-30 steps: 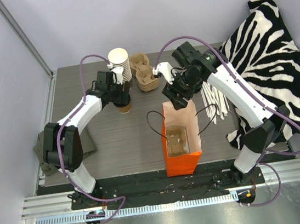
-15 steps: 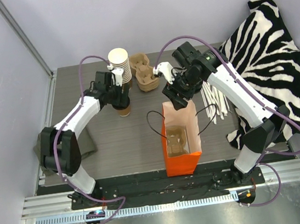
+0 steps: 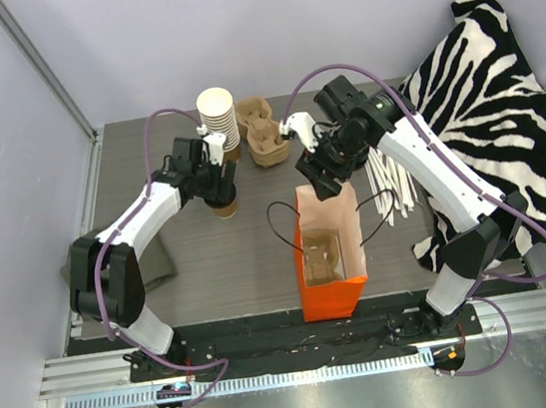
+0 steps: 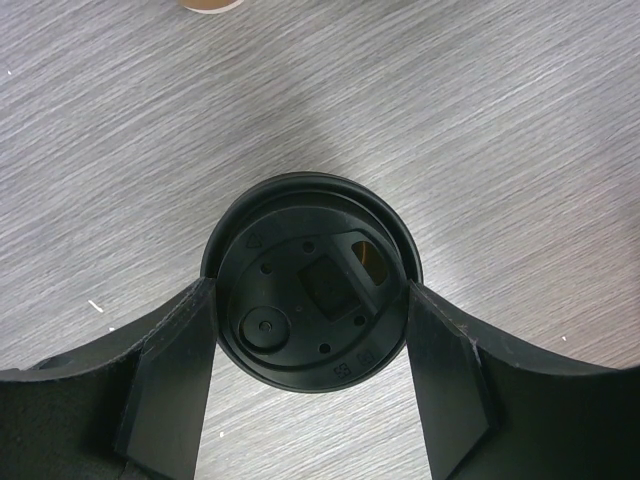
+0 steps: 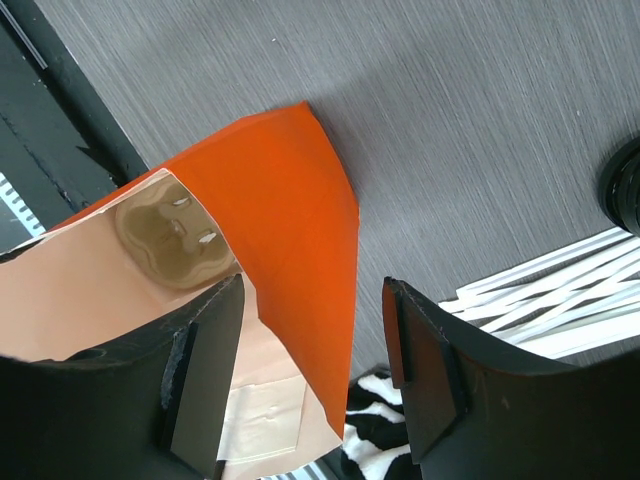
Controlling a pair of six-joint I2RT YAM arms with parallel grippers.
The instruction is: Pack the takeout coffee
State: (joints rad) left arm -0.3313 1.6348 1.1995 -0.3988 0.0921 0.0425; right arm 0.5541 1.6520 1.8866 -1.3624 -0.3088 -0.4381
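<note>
The takeout coffee, a brown cup under a black lid, stands on the grey table just in front of the cup stack. My left gripper is above it, and both fingers press the sides of its lid. The orange paper bag stands open at the table's near middle, with a brown cup carrier inside. Over the bag's far rim hangs my right gripper. Its jaws stand open astride the orange wall and do not pinch it.
A tall stack of lidless cups and cardboard carriers sit at the back. White straws lie right of the bag, and a zebra cloth beyond them. A dark cloth lies at the left edge. A loose black lid is near the straws.
My left gripper has drawn slightly nearer, and the lidded cup has come with it. The right arm and the bag have not moved.
</note>
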